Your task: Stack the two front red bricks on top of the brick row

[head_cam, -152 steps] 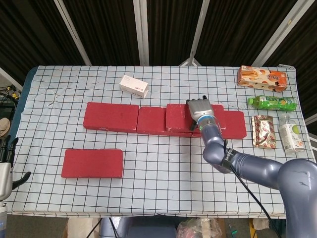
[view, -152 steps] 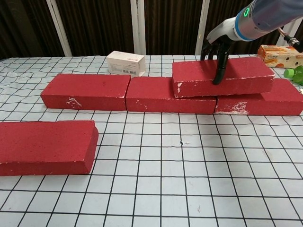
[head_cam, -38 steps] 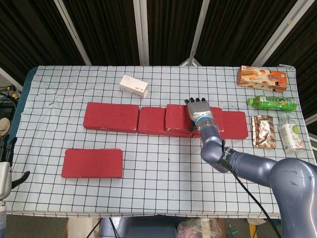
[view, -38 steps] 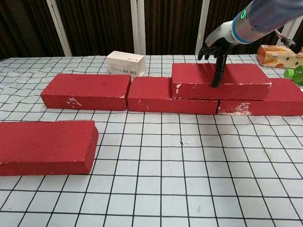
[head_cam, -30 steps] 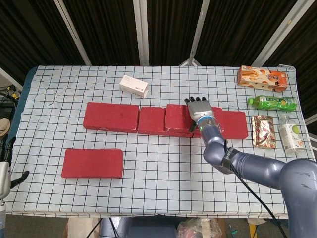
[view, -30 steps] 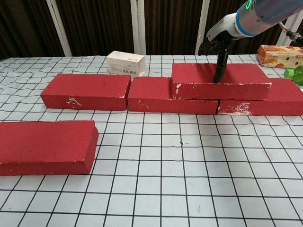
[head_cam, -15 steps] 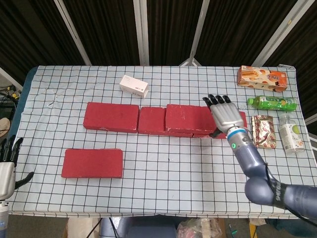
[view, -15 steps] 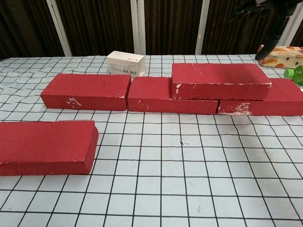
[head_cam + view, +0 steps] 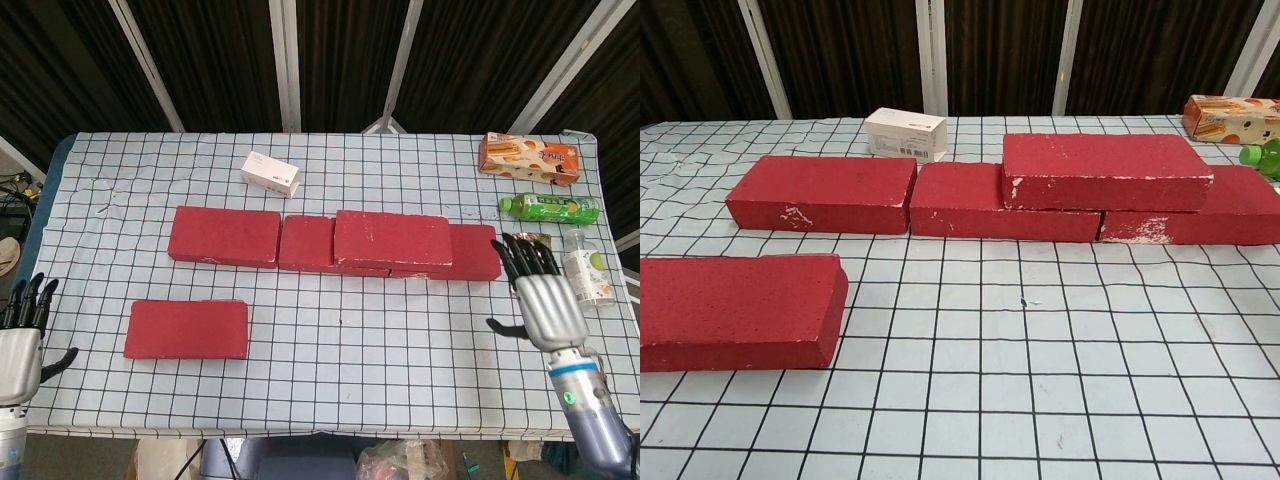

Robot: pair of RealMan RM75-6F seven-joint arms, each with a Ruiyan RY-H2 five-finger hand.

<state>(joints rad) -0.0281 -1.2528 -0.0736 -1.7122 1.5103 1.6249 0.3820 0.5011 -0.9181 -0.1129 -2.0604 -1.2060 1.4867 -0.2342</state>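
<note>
Three red bricks form a row [image 9: 225,235] [image 9: 825,192] across the middle of the table. A further red brick [image 9: 392,238] [image 9: 1102,170] lies on top of the row, over its middle and right bricks. One loose red brick [image 9: 186,328] [image 9: 735,310] lies alone at the front left. My right hand [image 9: 540,296] hovers open at the front right, fingers spread, well off the bricks. My left hand [image 9: 20,340] shows at the far left edge, open and holding nothing. Neither hand appears in the chest view.
A white box [image 9: 270,174] [image 9: 905,134] stands behind the row. At the right are an orange snack box [image 9: 529,157] [image 9: 1232,116], a green bottle [image 9: 550,207], a foil packet [image 9: 530,263] and a clear bottle [image 9: 588,266].
My right hand has lifted off the stacked brick and drawn back to the front right, leaving the chest view. The stacked brick stays on the row. My left hand shifted slightly at the left edge.
</note>
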